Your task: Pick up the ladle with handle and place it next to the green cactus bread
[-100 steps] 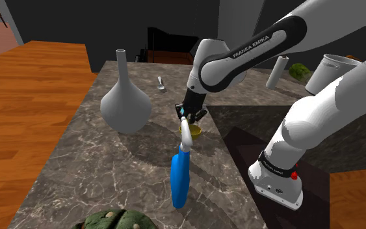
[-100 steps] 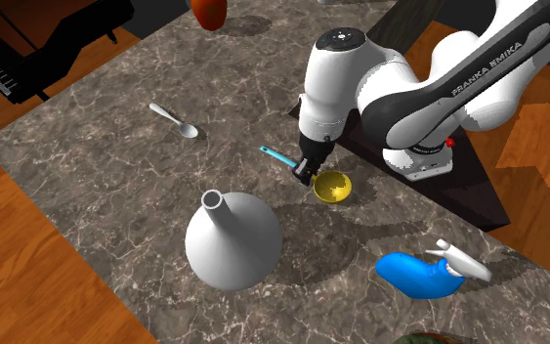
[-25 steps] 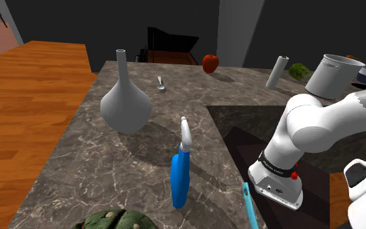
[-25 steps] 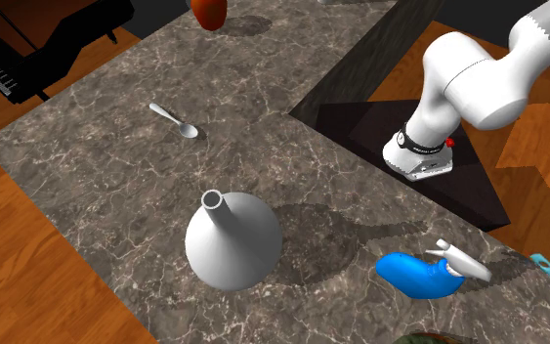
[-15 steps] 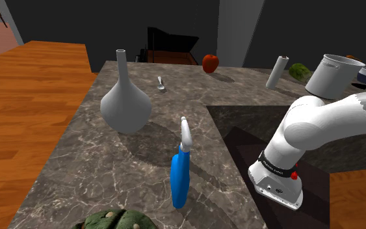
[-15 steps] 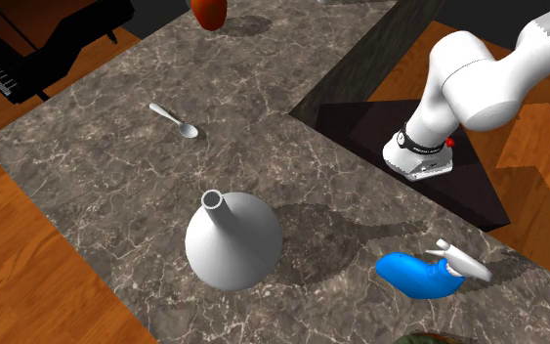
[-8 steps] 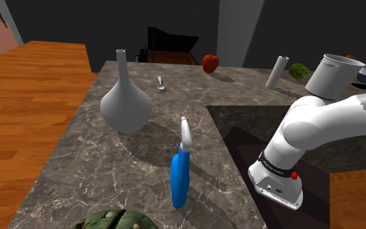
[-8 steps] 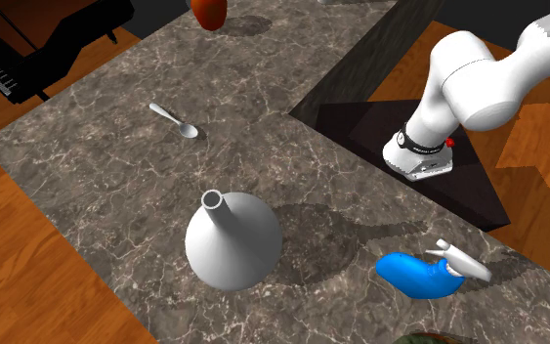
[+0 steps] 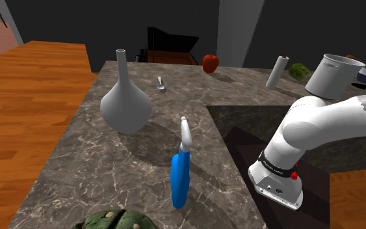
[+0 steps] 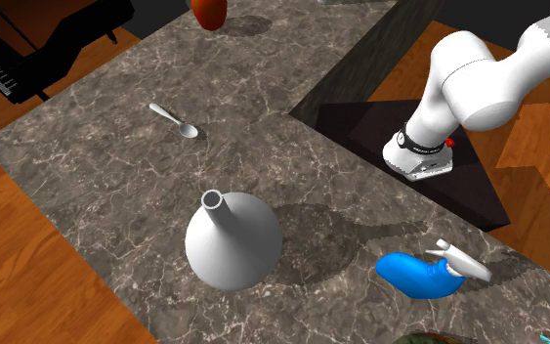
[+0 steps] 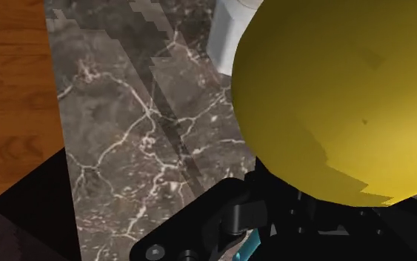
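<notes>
Clasping the ladle (image 11: pixel 340 96) by its blue handle, the pincer (image 11: pixel 269 222) is staying narrow in the wrist view, hanging over the marble counter (image 11: pixel 125 148) beside the wood floor (image 11: pixel 10 89).

In the shoulder view, the arm (image 9: pixel 318 127) is running off the right edge, while a spray bottle (image 9: pixel 179 175) is standing near the green bread (image 9: pixel 119 220) and a vase (image 9: pixel 125 104).

In the second exterior view, a spoon (image 10: pixel 175 119) is lying apart from the vase, and a piano (image 10: pixel 9 59) is standing beyond the counter.

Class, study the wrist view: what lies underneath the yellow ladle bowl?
Below the ladle lies the dark marble counter, with wooden floor alongside. A white object pokes out past the bowl; the rest is covered.
</notes>
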